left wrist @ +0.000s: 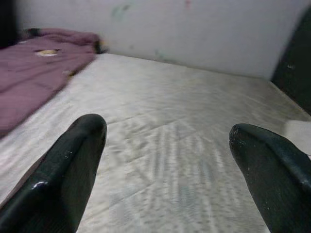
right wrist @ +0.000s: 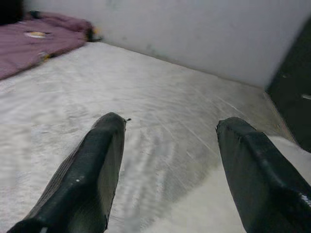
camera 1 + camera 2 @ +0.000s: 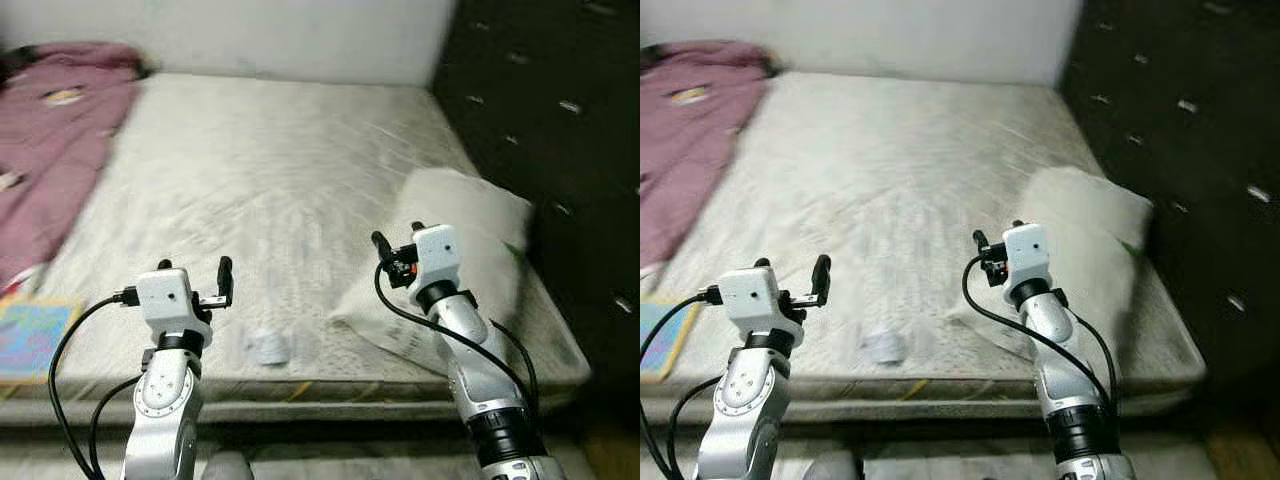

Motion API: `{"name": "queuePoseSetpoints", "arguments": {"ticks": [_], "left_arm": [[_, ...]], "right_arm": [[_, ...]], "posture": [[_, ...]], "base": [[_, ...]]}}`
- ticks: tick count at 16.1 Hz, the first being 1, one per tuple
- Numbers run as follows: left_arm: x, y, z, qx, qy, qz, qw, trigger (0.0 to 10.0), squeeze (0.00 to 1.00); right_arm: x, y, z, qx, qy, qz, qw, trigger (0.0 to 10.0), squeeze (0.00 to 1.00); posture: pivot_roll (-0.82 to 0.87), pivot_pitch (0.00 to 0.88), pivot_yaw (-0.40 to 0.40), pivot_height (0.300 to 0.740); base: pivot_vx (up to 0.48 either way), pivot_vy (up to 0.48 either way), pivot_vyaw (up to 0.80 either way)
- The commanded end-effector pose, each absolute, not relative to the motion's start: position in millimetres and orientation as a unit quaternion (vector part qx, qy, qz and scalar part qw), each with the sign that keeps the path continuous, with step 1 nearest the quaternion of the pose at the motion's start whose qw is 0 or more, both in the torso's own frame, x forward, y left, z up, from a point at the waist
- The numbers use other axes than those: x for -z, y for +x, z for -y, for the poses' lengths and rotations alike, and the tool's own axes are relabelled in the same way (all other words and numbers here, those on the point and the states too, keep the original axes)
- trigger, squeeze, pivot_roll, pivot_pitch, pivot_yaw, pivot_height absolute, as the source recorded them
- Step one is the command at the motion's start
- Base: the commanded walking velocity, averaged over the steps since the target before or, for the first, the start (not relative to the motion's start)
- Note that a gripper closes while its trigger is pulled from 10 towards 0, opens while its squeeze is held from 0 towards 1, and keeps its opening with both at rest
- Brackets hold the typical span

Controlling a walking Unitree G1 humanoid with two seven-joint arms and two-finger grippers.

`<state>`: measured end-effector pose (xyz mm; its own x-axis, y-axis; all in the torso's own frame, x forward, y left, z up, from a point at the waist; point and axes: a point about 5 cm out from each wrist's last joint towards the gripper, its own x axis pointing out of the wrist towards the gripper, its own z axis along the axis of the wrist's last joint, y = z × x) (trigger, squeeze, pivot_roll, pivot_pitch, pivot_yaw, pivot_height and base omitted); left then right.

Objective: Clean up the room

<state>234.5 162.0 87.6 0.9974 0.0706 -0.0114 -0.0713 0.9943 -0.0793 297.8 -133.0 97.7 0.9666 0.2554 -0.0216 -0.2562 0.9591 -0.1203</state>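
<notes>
Both sets of jaws stand released, fingers spread wide with nothing between them. The left gripper hovers over the near edge of the bare mattress, its black fingers aimed along the bed toward the far wall. The right gripper hangs over the near right part of the mattress, just above the edge of a pale pillow that lies against the bed's right side. Between the two arms, close to the mattress's front edge, sits a small crumpled whitish scrap; the blur hides what it is. A pink blanket is heaped along the left side of the bed, reaching up to the far left corner. Below it, at the near left edge, lies a flat, colourful blue item, perhaps a book. A dark tufted headboard rises along the right of the bed.
</notes>
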Motion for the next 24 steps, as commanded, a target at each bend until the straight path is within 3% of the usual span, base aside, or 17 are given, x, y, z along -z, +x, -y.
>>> {"name": "queuePoseSetpoints", "arguments": {"ticks": [1, 13, 20, 24], "left_arm": [[-86.9, 233.5, -162.6, -0.037, -0.045, -0.009, 0.998, 10.0, 0.00], [-87.7, 235.5, -160.8, -0.027, -0.054, -0.006, 0.998, 10.0, 0.00], [-92.7, 234.3, -155.8, -0.002, -0.061, 0.012, 0.998, 10.0, 0.00], [-93.2, 233.7, -154.6, 0.005, -0.068, 0.014, 0.998, 10.0, 0.00]], "right_arm": [[-100.2, 298.6, 131.1, -0.128, -0.057, 0.003, 0.990, 10.0, 0.00], [-100.1, 302.4, 135.7, -0.119, -0.045, -0.002, 0.992, 10.0, 0.00], [-99.2, 301.2, 134.7, -0.119, -0.045, -0.002, 0.992, 10.0, 0.00], [-99.0, 301.6, 134.9, -0.119, -0.045, -0.003, 0.992, 10.0, 0.00]], "posture": [[0.01, 0.020, -0.061, 0.740], [0.00, 0.021, -0.063, 0.740], [0.00, 0.014, -0.061, 0.740], [0.00, 0.015, -0.062, 0.740]], "base": [[0.000, 0.000, 0.78], [0.000, 0.421, 0.03], [0.000, 0.000, 0.00], [0.389, 0.000, 0.00]]}}
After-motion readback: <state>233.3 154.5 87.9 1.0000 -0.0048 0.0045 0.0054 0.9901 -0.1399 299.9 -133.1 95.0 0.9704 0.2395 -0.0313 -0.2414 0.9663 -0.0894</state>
